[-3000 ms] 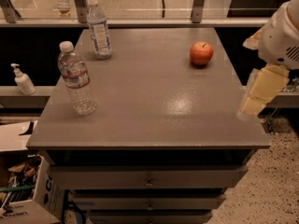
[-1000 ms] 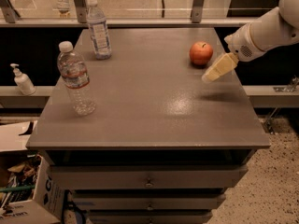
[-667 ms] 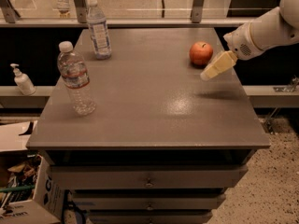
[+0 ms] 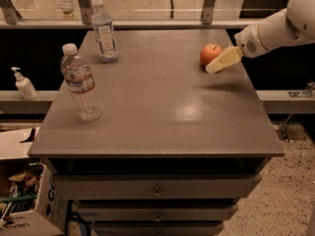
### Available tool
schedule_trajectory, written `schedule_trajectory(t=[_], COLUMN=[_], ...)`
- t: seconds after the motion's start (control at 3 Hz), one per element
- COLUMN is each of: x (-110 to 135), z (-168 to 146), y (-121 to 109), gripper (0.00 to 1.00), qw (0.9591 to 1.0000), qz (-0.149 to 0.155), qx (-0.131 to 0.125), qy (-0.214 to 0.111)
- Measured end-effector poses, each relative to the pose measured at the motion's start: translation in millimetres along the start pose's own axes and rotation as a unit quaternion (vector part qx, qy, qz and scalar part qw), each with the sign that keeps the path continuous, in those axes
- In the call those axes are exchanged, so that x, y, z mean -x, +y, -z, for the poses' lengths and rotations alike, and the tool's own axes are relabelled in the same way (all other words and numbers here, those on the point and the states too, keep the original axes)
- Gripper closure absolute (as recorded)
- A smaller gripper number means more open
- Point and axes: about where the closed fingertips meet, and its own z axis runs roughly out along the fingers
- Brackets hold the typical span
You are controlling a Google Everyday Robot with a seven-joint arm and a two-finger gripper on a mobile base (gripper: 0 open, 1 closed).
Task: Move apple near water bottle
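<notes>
Gripper [image 4: 224, 59] at the apple's [image 4: 210, 54] 3 o'clock, just beside it, perhaps touching; open or shut, cannot tell. Apple at the desk's [image 4: 162, 112] 1 o'clock, water bottle [image 4: 80, 82] well apart at 9 o'clock. Best to centre on the apple, grip its widest part, lift clear, carry toward 8 o'clock, set down just beside the water bottle without tipping it. Ignore the far bottle [image 4: 104, 31] at 11 o'clock.
</notes>
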Motion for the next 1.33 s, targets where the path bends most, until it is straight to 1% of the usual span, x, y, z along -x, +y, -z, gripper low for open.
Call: schedule_trajectory(t=[0.33,0.67,1.0,1.33], x=[-3.6,-9.1,-7.0,8.2], z=[-21.3,-38.1,-42.8,-33.6], y=[-8.6,-9.5,-6.8,-1.2], gripper=[0.0,0.18,0.41,0.65], qw=[0.9989,0.9959,0.9927,0.9901], qz=[-0.046,-0.089,-0.112,-0.112], qx=[0.004,0.013,0.029,0.049], qy=[-0.005,-0.012,-0.034,-0.068])
